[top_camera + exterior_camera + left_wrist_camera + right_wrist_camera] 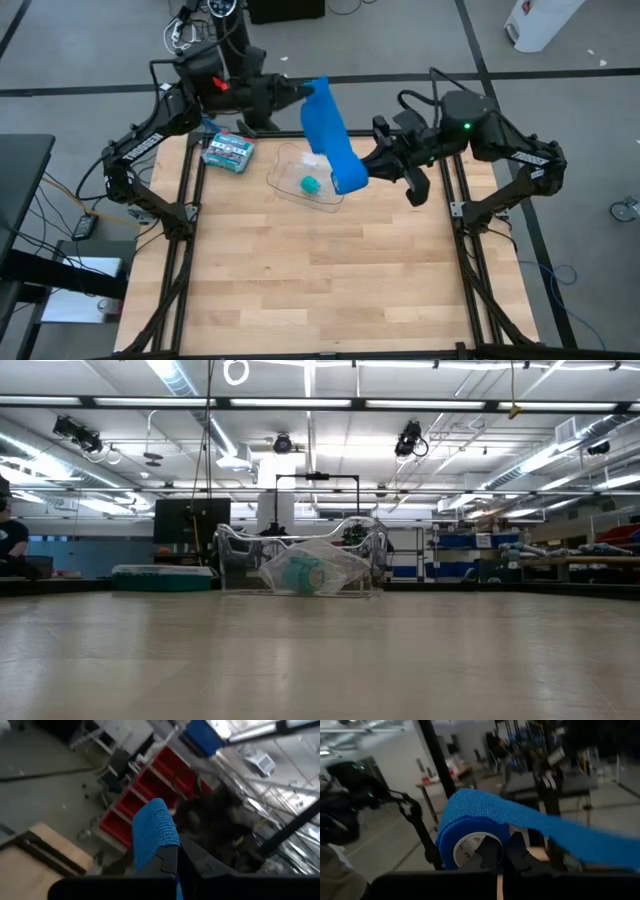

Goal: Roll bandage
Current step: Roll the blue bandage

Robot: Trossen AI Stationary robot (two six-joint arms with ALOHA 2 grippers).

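The bright blue fabric bandage (331,145) spans the air above the wooden surface (320,270), each end clamped in one end effector: left (300,92), right (368,165). Excess tension risks pulling the strip free; slack risks loose, uneven winding.

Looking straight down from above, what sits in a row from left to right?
Box → left pincer → bandage → right pincer.

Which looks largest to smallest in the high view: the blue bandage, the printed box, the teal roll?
1. bandage, though it hangs nearer the camera, so its lead is unsure
2. printed box
3. teal roll
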